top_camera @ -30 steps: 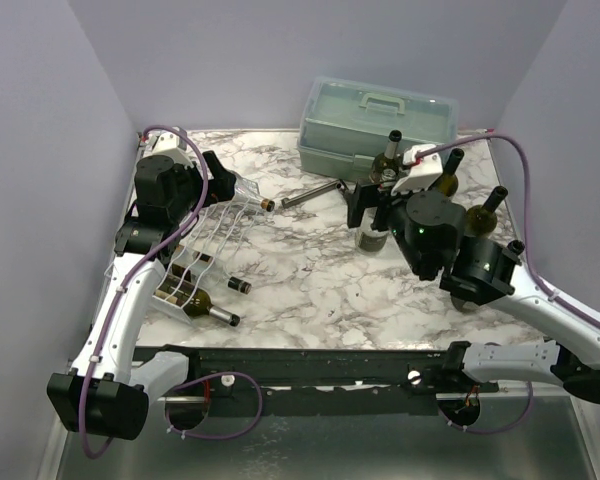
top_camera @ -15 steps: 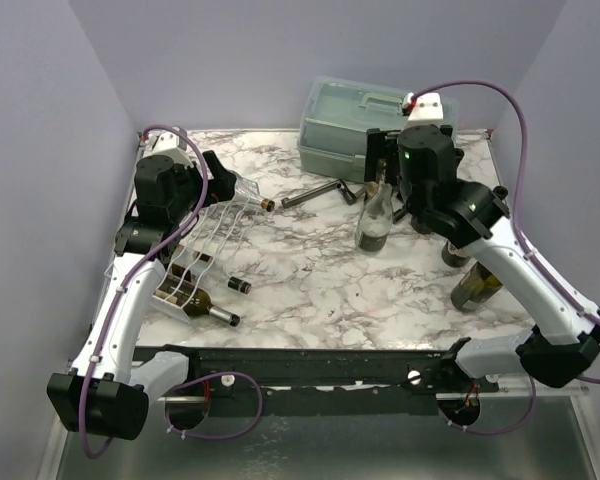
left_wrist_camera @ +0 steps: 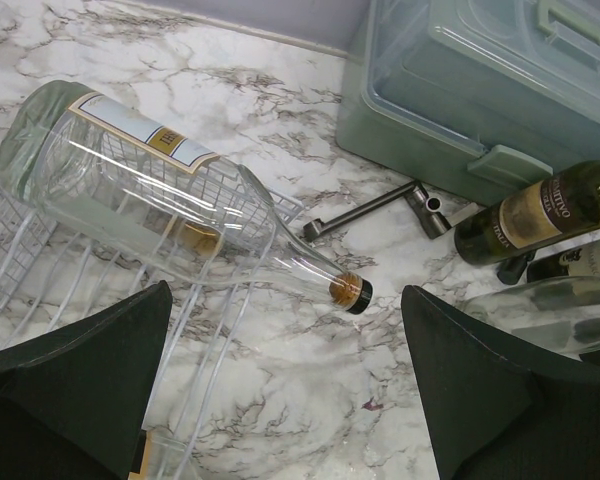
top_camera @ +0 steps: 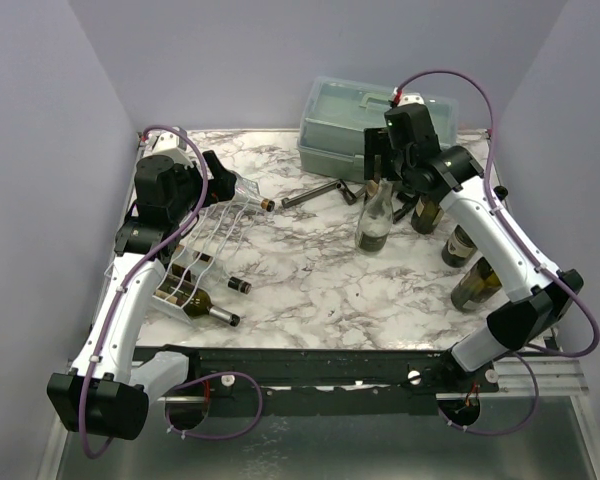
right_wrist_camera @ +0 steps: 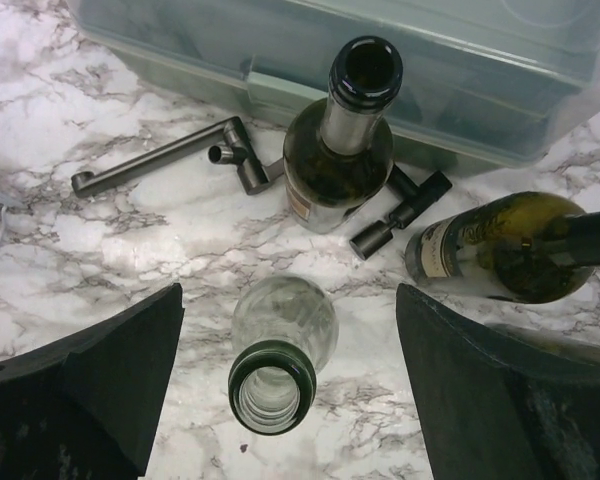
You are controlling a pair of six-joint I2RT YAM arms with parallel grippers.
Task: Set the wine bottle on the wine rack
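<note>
The white wire wine rack (top_camera: pixel 202 245) lies at the left of the table. A clear labelled bottle (top_camera: pixel 240 189) lies across its far end, and a dark bottle (top_camera: pixel 202 306) lies in its near end. My left gripper (top_camera: pixel 216 172) is open and empty just above and behind the clear bottle (left_wrist_camera: pixel 150 190), whose corked neck (left_wrist_camera: pixel 350 292) points right off the rack (left_wrist_camera: pixel 30 270). My right gripper (top_camera: pixel 378 163) is open, directly above an upright clear bottle (top_camera: pixel 373 222). In the right wrist view its green-rimmed mouth (right_wrist_camera: pixel 272 385) sits between the fingers, not touched.
The pale green toolbox (top_camera: pixel 375 115) stands at the back. Several dark bottles (top_camera: pixel 427 210) stand at the right, one (right_wrist_camera: pixel 342 150) just beyond the clear bottle. Two metal handle tools (top_camera: pixel 315 192) (right_wrist_camera: pixel 400 215) lie near the toolbox. A small dark cap (top_camera: pixel 239 285) beside the rack is on the neck of another bottle lying in it.
My right arm has come down and swung back from the right front; its gripper now points slantwise, more to the left than down, over the upright clear bottle. The left arm and the bottles on the rack have not moved.
</note>
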